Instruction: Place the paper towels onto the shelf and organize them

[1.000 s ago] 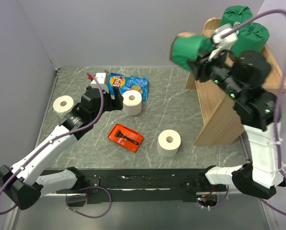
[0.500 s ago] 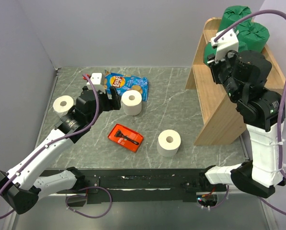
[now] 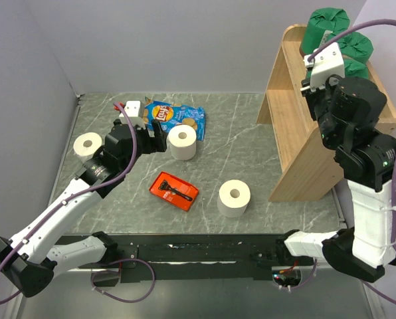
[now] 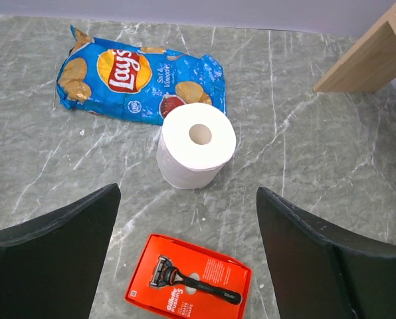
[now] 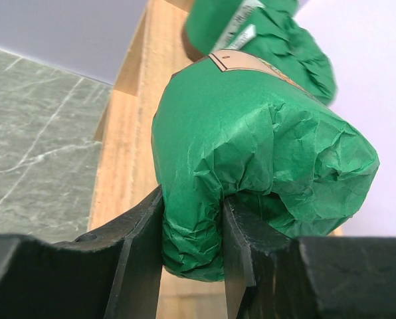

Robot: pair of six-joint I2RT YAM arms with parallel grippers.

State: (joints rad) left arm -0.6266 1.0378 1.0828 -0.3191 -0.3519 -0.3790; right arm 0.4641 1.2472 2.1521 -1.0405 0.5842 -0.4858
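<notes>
Three bare white paper towels stand on the table: one at far left (image 3: 89, 144), one in the middle (image 3: 183, 142) (image 4: 197, 145), one near the front (image 3: 234, 198). My left gripper (image 3: 157, 137) (image 4: 188, 193) is open and empty, hovering just short of the middle roll. Two green-wrapped rolls (image 3: 325, 25) (image 3: 355, 45) sit on top of the wooden shelf (image 3: 297, 126) (image 5: 128, 133). My right gripper (image 5: 191, 219) is shut on a third green roll (image 5: 251, 153), held over the shelf's top beside another green roll (image 5: 278, 33). My wrist hides this gripper in the top view.
A blue chip bag (image 3: 177, 116) (image 4: 138, 76) lies behind the middle roll. A flat red razor pack (image 3: 175, 191) (image 4: 188, 286) lies under my left gripper. A small white camera mount sits on my left arm. Grey walls close the left and back.
My right arm has carried the green roll from left of the shelf to over its top, beside the two green rolls. My left gripper has drawn back slightly and opened a little wider.
</notes>
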